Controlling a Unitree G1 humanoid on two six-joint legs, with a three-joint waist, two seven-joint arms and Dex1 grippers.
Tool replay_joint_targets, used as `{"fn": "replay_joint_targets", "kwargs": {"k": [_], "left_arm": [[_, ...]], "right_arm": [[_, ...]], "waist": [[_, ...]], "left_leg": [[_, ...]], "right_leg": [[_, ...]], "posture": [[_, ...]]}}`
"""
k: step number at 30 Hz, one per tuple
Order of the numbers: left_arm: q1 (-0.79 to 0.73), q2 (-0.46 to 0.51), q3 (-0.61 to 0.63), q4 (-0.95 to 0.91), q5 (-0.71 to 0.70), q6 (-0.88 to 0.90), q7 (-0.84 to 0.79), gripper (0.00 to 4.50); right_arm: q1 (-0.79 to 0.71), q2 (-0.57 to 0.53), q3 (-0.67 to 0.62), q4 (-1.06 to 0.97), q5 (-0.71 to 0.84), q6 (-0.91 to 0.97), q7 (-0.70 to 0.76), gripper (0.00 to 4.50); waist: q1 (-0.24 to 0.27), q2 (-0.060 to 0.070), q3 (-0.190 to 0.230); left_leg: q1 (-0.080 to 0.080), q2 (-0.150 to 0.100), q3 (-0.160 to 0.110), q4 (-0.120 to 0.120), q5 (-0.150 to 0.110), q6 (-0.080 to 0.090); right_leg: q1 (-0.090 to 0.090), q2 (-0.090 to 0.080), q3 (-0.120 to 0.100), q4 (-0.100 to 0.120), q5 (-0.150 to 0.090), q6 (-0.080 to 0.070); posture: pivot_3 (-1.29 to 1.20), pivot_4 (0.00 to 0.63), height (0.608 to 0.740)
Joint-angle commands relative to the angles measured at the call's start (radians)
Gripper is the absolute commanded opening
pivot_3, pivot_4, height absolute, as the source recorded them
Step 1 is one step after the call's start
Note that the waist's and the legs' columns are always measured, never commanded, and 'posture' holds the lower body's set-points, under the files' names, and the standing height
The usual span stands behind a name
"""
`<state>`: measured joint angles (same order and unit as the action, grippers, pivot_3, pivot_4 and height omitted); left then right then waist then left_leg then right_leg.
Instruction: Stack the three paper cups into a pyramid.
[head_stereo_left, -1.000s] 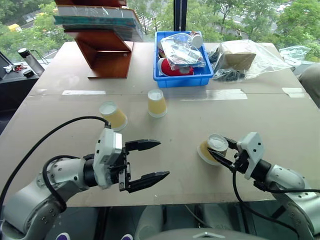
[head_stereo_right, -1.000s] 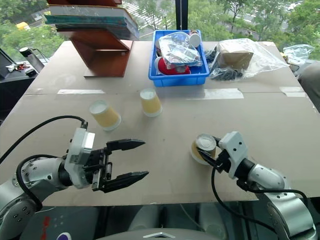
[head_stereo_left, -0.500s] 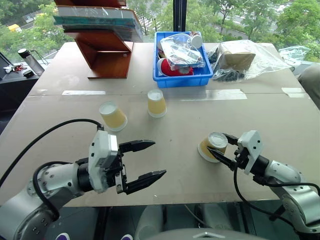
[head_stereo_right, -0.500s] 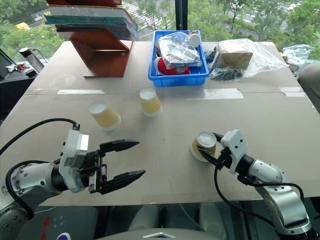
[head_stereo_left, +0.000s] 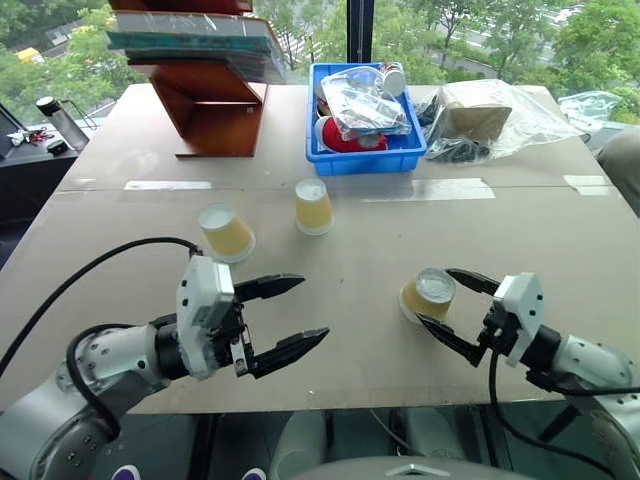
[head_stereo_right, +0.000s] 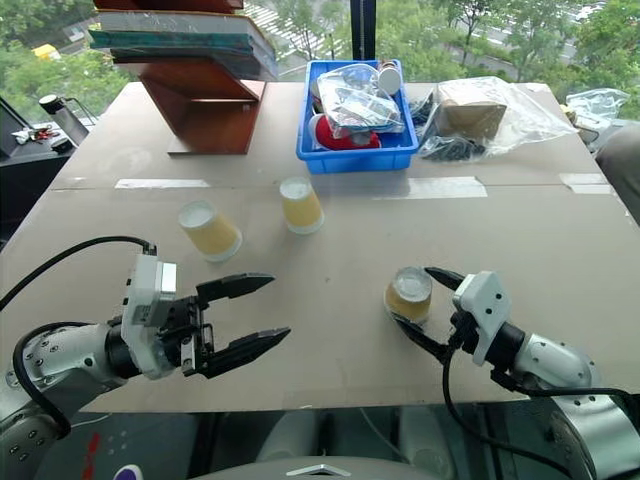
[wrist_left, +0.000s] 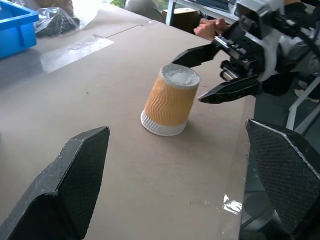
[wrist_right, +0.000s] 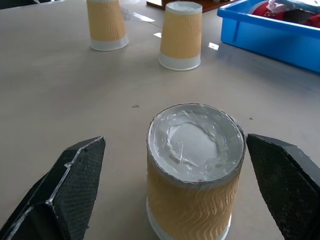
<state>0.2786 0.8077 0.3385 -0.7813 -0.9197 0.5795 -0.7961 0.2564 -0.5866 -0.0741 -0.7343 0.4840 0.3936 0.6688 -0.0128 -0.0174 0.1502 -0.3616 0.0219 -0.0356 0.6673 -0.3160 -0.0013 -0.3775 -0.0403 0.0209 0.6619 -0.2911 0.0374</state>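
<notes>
Three paper cups stand upside down on the table, white bases up. Two are toward the far left, one (head_stereo_left: 226, 232) beside the other (head_stereo_left: 313, 207). The third cup (head_stereo_left: 428, 296) stands alone near the front right. My right gripper (head_stereo_left: 432, 299) is open with a finger on each side of this cup; in the right wrist view the cup (wrist_right: 192, 170) stands between the fingers (wrist_right: 65, 195) with a gap to each. My left gripper (head_stereo_left: 314, 307) hovers open and empty over the front left of the table, well short of the two far cups. No pyramid stands.
A blue bin (head_stereo_left: 366, 158) of bagged items sits at the back centre. A wooden stand (head_stereo_left: 215, 105) with books is at the back left, and a plastic bag (head_stereo_left: 490, 115) holding a box at the back right. The table's front edge runs just below both grippers.
My right gripper has opened off the near cup and drawn back a little. The cup, tilted in the grip before, now stands on the table. The left gripper has hardly moved.
</notes>
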Motion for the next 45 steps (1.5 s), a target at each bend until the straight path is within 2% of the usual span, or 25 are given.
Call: {"fn": "replay_joint_targets", "kwargs": {"k": [1, 10, 17, 24, 30, 36, 40, 45], "left_arm": [[0.010, -0.038, -0.028, 0.024, 0.062, -0.033, 0.030, 4.50], [0.052, -0.170, -0.024, 0.136, 0.200, -0.130, 0.092, 4.50], [0.022, -0.229, -0.012, 0.227, 0.296, -0.159, 0.187, 4.50], [-0.035, -0.270, -0.010, 0.266, 0.340, -0.172, 0.254, 4.50], [-0.121, -0.289, -0.035, 0.254, 0.339, -0.118, 0.317, 4.50], [-0.256, -0.357, -0.158, 0.293, 0.435, -0.080, 0.432, 4.50], [-0.370, -0.410, -0.202, 0.359, 0.481, -0.038, 0.513, 4.50], [-0.498, -0.441, -0.258, 0.481, 0.550, -0.060, 0.520, 4.50]], "right_arm": [[-0.002, -0.038, -0.063, -0.051, 0.096, 0.025, 0.042, 4.43], [-0.058, -0.128, -0.153, -0.016, 0.151, 0.003, 0.116, 4.43], [-0.139, -0.131, -0.157, -0.006, 0.158, -0.082, 0.184, 4.43], [-0.194, -0.120, -0.148, 0.023, 0.214, -0.079, 0.202, 4.43], [-0.245, -0.142, -0.166, 0.025, 0.275, -0.040, 0.189, 4.43], [-0.216, -0.133, -0.147, 0.042, 0.241, -0.063, 0.198, 4.43], [-0.195, -0.117, -0.178, 0.021, 0.289, -0.056, 0.176, 4.43], [-0.184, -0.110, -0.174, 0.028, 0.245, -0.071, 0.145, 4.43]], "waist": [[0.000, 0.000, 0.000], [0.001, 0.000, 0.000], [0.003, -0.001, 0.000], [0.003, -0.002, 0.000], [0.003, -0.002, -0.001], [0.012, -0.002, -0.001], [0.011, -0.002, -0.001], [0.010, -0.002, -0.001]], "left_leg": [[0.000, 0.000, 0.000, 0.000, 0.000, 0.000], [0.000, 0.000, 0.000, 0.000, 0.000, 0.000], [0.000, 0.000, -0.001, 0.001, 0.000, 0.000], [-0.001, 0.000, -0.001, 0.001, 0.000, 0.000], [0.000, 0.000, -0.001, 0.001, 0.000, 0.000], [-0.001, -0.001, -0.001, 0.002, 0.000, 0.000], [-0.001, -0.001, -0.001, 0.002, 0.000, 0.000], [-0.001, -0.003, -0.001, 0.002, 0.000, 0.000]], "right_leg": [[0.000, 0.000, 0.000, 0.000, 0.000, 0.000], [0.000, 0.000, 0.000, 0.000, 0.000, 0.000], [0.000, 0.000, -0.001, 0.000, 0.000, 0.000], [0.000, 0.000, -0.001, 0.000, 0.000, 0.000], [0.000, -0.001, -0.001, 0.001, 0.000, 0.000], [0.000, -0.002, -0.002, 0.000, 0.000, 0.000], [0.000, -0.002, -0.002, 0.001, 0.001, 0.001], [0.000, -0.002, -0.003, 0.001, 0.001, 0.001]], "posture": [[0.00, 0.150, 0.740], [0.00, 0.150, 0.740], [0.00, 0.150, 0.740], [0.00, 0.150, 0.740], [0.00, 0.150, 0.740], [0.00, 0.150, 0.740], [0.00, 0.150, 0.740], [0.00, 0.150, 0.740]]}}
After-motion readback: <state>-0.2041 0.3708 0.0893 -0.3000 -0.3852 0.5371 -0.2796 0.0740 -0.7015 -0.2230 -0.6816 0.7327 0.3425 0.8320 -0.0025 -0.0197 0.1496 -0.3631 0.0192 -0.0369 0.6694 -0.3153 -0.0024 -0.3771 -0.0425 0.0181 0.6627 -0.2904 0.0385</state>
